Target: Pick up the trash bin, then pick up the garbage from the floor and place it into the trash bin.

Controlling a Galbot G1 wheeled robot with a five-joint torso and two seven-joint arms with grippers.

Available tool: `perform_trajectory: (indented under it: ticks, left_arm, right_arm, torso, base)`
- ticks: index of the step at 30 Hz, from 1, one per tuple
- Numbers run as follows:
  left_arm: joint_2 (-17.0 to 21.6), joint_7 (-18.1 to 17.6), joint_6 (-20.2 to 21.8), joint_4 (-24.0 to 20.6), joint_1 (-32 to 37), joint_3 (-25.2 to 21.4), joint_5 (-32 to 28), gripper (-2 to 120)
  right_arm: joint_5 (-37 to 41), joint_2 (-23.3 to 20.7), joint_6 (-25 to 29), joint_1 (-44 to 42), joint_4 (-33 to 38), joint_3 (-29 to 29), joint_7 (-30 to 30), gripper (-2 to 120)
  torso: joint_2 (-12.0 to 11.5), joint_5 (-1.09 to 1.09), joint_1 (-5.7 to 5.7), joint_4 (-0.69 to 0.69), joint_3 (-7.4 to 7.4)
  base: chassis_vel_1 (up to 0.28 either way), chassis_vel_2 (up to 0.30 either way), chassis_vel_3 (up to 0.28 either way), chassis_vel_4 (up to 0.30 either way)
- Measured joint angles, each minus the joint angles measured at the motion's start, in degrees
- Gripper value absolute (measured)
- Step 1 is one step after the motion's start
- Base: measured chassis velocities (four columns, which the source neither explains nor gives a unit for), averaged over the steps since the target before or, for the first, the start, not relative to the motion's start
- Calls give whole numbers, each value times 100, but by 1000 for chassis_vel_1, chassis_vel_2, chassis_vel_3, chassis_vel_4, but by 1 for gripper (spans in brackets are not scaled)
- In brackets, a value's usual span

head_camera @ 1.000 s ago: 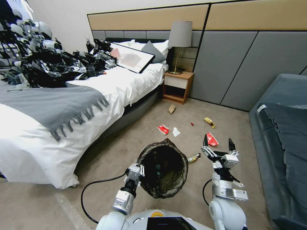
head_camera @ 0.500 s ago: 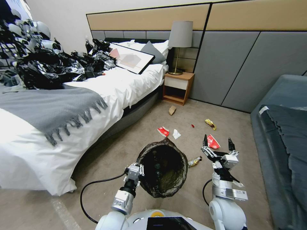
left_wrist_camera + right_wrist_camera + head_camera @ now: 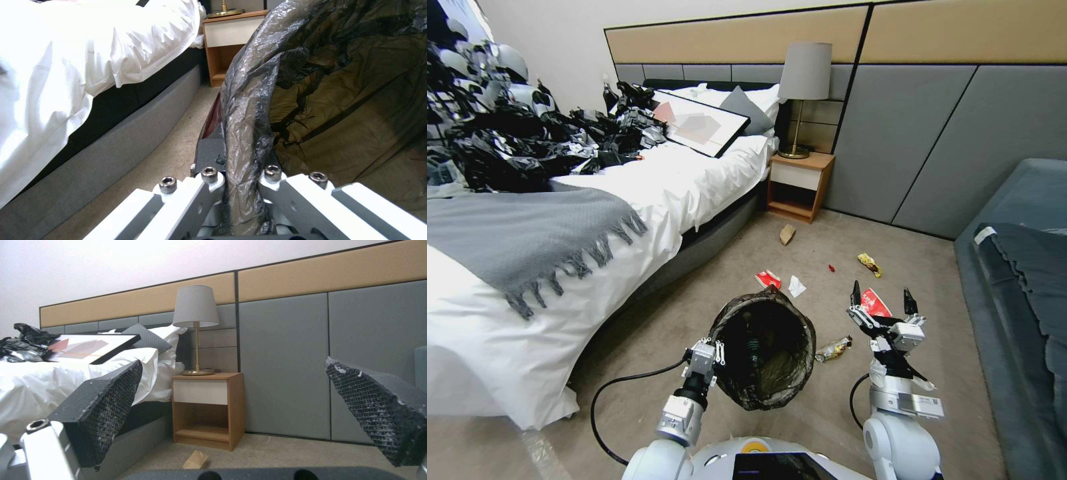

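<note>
Above the carpet, the left gripper [image 3: 715, 352] pinches the trash bin [image 3: 764, 357] rim; the right gripper [image 3: 880, 301] gapes wide, empty.

Your left arm reaches forward and slightly inward from the shoulder, wrist straight, a black cable looping off its forearm. Your left gripper [image 3: 715, 353] is clamped on the rim of the bin [image 3: 764, 357], one finger outside the wall and one inside; in the left wrist view its white linkages close in on either side of the lined rim [image 3: 242, 133]. Your right arm is raised forward a little higher than the left, wrist level. Your right gripper [image 3: 881, 303] is spread wide and holds nothing, black fingertips [image 3: 109, 400] well apart and pointing ahead.
</note>
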Motion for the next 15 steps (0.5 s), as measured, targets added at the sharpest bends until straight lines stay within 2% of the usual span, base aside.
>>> perform_trajectory:
  ticks: [9,15]
  left_arm:
    - [-3,0,-2,1,-3,-5,-3,1]
    - [2,0,-5,2,-8,-9,-8,1]
  right_arm:
    - [-2,0,95,55,-39,15,-3,100]
    - [-2,0,156,118,-45,39,-30,100]
  torso:
    - [0,0,0,1,0]
    - [0,0,0,0,0]
  base:
    - [-47,71,64,-61]
    - [0,0,0,0]
